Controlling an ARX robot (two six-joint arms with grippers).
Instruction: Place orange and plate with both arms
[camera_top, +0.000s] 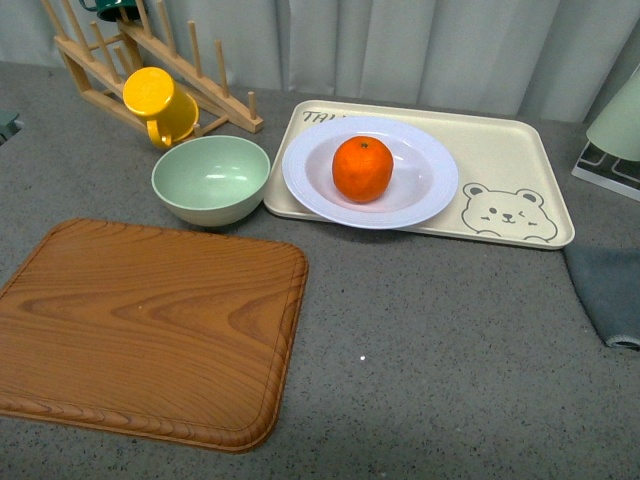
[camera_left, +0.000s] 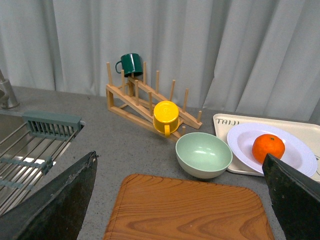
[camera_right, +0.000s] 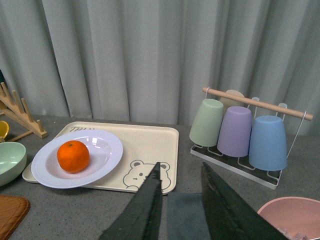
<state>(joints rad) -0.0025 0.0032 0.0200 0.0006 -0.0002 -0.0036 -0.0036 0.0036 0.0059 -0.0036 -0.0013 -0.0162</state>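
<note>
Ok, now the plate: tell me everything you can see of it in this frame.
The plate is round, white and deep, with a wide rim and a sunken centre; it looks glossy, like ceramic or melamine. It lies flat on the left part of the cream bear tray, its near edge overhanging the tray's front rim slightly. The orange sits in its centre. The green bowl stands close to its left. Neither gripper touches it.

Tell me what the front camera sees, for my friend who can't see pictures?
An orange sits in a white plate on a cream bear tray. Left of it are a pale green bowl, a yellow mug on a wooden rack, and a wooden board in front.
</note>
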